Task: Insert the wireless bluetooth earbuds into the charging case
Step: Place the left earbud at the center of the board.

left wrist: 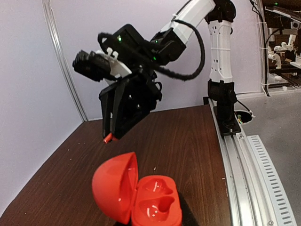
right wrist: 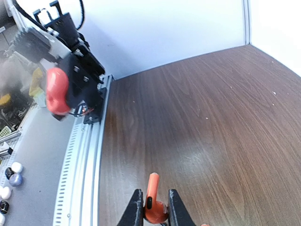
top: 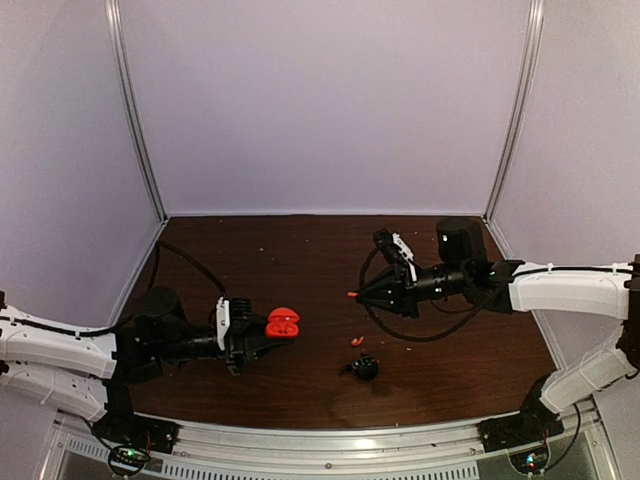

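Case, the red charging one, is clenched in my left hand over the left part of the counter. Its lid is swung open w/ both moulded wells showing. My right hand grips one red-orange earbud btwn its fingertips, stem poking fwd past them. It's above the counter, well apart from the case, pointed roughly twd it. 2nd earbud, same colour, lies on the counter btwn my hands, nearer the right. Black case sits just beside it, twd the near edge; details too small to tell.
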